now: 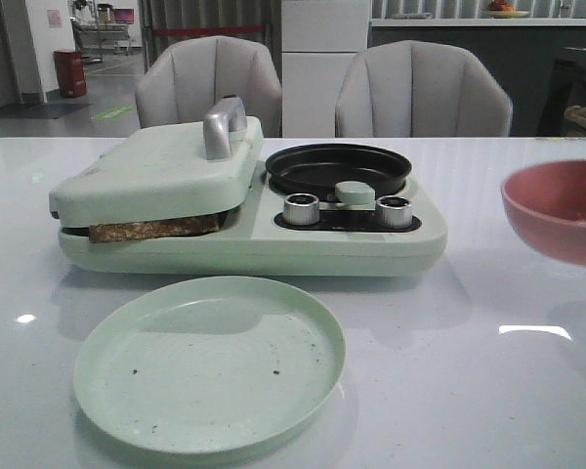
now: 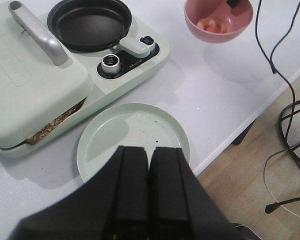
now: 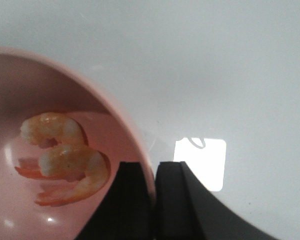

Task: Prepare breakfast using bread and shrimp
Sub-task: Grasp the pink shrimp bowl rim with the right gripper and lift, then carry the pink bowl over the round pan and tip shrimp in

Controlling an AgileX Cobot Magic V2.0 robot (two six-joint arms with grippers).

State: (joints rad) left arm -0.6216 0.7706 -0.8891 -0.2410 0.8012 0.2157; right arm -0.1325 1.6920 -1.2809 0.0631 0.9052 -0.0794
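Note:
A brown-crusted slice of bread (image 1: 154, 229) shows at the edge of the closed press of the pale green breakfast maker (image 1: 273, 244); the same bread (image 2: 50, 127) shows in the left wrist view. Two curled pink-orange shrimp (image 3: 70, 167) lie in the pink bowl (image 3: 125, 117). My right gripper (image 3: 154, 164) is shut on the bowl's rim, one finger inside and one outside. The bowl (image 1: 557, 210) is at the table's right. My left gripper (image 2: 150, 149) is shut and empty, above the near edge of the empty pale green plate (image 2: 130, 130).
The breakfast maker has a silver lid handle (image 1: 223, 125), a black round pan (image 1: 337, 168) and two silver knobs (image 1: 301, 208). The green plate (image 1: 210, 362) sits in front of it. Two chairs stand behind the table. Cables (image 2: 285, 110) hang past the table edge.

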